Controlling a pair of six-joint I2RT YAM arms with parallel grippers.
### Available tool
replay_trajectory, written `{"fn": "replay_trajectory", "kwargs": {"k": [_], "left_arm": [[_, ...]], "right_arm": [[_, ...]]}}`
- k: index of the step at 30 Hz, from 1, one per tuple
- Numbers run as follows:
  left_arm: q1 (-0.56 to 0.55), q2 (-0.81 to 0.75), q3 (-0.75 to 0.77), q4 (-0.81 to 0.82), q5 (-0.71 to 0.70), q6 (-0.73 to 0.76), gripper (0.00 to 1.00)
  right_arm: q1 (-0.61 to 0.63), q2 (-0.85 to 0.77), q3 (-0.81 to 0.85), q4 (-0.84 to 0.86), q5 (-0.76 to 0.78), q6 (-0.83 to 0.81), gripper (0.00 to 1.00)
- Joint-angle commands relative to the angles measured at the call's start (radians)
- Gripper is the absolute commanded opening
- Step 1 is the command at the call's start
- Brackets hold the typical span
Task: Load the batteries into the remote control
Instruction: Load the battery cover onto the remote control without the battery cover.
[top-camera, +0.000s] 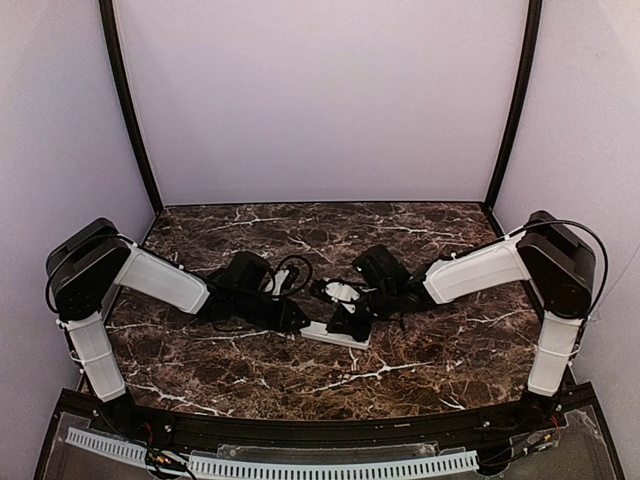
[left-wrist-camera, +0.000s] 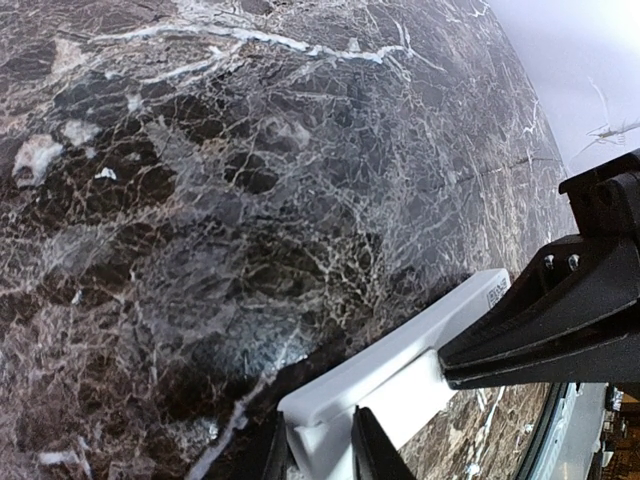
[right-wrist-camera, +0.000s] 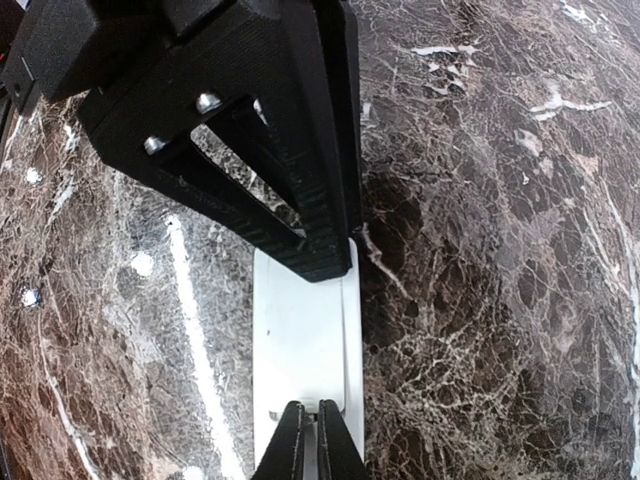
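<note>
Meeting over the marble table (top-camera: 440, 350), the left gripper (left-wrist-camera: 320, 455), fingers slightly apart, grip unclear, and right gripper (right-wrist-camera: 310, 445), fingers nearly together, are at one end and near the middle, respectively, of the flat-lying remote control (right-wrist-camera: 300, 350). Batteries unseen; the compartment step seems in hand, needing a steady, straight slide.

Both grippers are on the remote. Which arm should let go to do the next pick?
Right, probably. The left gripper straddles the end of the remote control across its width, a steadier hold; the right gripper only pinches a thin edge. No batteries show in any view, so reach can't be compared.
</note>
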Motion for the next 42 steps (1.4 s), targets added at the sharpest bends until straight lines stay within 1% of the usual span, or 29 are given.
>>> {"fn": "replay_trajectory", "kwargs": {"k": [1,9,11,12,14,17,18,19,22,27,29,32,36,37,40,42], "left_arm": [[-0.008,-0.016,-0.030,-0.060,-0.017,0.002,0.22],[-0.008,-0.020,-0.039,-0.055,-0.016,-0.002,0.24],[-0.008,-0.018,-0.039,-0.052,-0.016,0.001,0.22],[-0.009,-0.017,-0.038,-0.053,-0.015,0.004,0.22],[-0.008,-0.014,-0.033,-0.060,-0.015,0.008,0.21],[-0.009,-0.011,-0.029,-0.072,-0.015,0.015,0.21],[-0.009,-0.011,-0.029,-0.073,-0.015,0.016,0.21],[-0.010,-0.009,-0.028,-0.076,-0.014,0.019,0.21],[-0.014,-0.007,-0.017,-0.092,-0.019,0.023,0.20],[-0.029,0.007,0.002,-0.124,-0.039,0.033,0.20],[-0.035,0.013,0.007,-0.134,-0.047,0.037,0.20],[-0.040,0.024,0.013,-0.136,-0.045,0.035,0.19],[-0.045,0.032,0.020,-0.143,-0.044,0.038,0.20],[-0.045,0.033,0.021,-0.143,-0.043,0.040,0.20],[-0.049,0.034,0.022,-0.145,-0.044,0.041,0.20],[-0.049,0.034,0.021,-0.142,-0.042,0.041,0.19]], "right_arm": [[0.013,0.049,0.035,-0.026,0.008,-0.014,0.06],[0.022,0.075,0.055,-0.057,0.023,-0.030,0.05],[0.022,0.066,0.053,-0.061,0.026,-0.027,0.06],[0.022,0.058,0.051,-0.062,0.027,-0.027,0.09],[0.021,0.029,0.043,-0.060,0.022,-0.015,0.22],[0.021,-0.030,0.032,-0.053,0.022,0.001,0.38],[0.021,-0.047,0.029,-0.052,0.027,0.005,0.41],[0.021,-0.064,0.025,-0.051,0.031,0.008,0.42],[0.017,-0.094,0.013,-0.049,0.045,0.008,0.41],[0.000,-0.103,-0.023,-0.068,0.062,0.003,0.40],[-0.005,-0.104,-0.045,-0.050,0.060,0.005,0.40],[-0.011,-0.093,-0.061,-0.019,0.053,0.014,0.35],[-0.011,-0.062,-0.037,-0.007,0.065,0.038,0.30],[-0.012,-0.055,-0.032,-0.007,0.070,0.050,0.30],[-0.011,-0.039,-0.014,0.029,0.093,0.085,0.38],[-0.011,-0.019,0.012,0.019,0.097,0.095,0.37]]}}
